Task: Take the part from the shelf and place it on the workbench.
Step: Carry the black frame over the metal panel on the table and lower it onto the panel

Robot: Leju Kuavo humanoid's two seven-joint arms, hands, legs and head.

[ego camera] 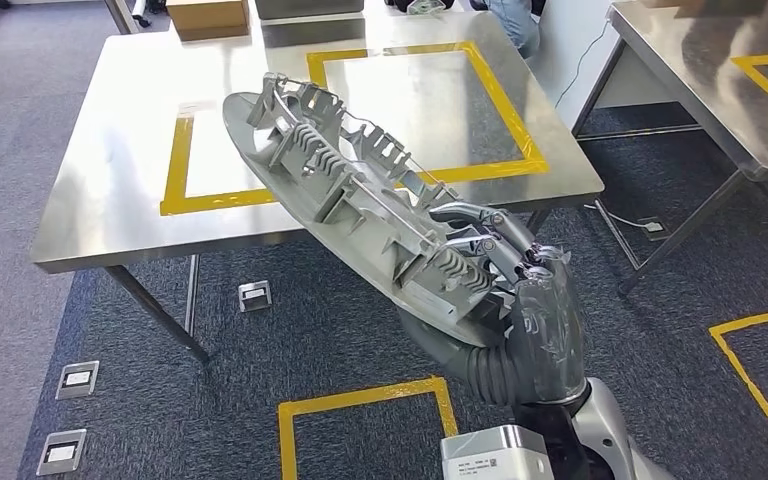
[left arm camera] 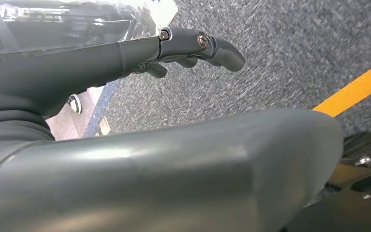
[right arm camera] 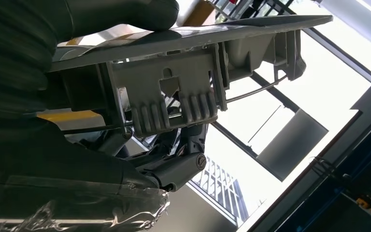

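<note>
A long grey oval part (ego camera: 345,185) with ribbed brackets and a wire on its upper face is held tilted in the air. Its far end hangs over the front edge of the steel workbench (ego camera: 110,190). My right hand (ego camera: 520,290) grips the near end, fingers over the ribs. In the right wrist view the part (right arm camera: 183,92) runs out from the hand, whose fingers (right arm camera: 174,169) curl against its ribbed bracket. My left hand (left arm camera: 125,145) hangs over the carpet with its fingers (left arm camera: 193,46) stretched out and nothing in them.
Yellow tape squares (ego camera: 430,110) mark the workbench top. A cardboard box (ego camera: 207,17) stands at its far edge. A second steel table (ego camera: 720,90) is at the right. Floor sockets (ego camera: 77,378) and yellow tape (ego camera: 360,400) lie on the grey carpet.
</note>
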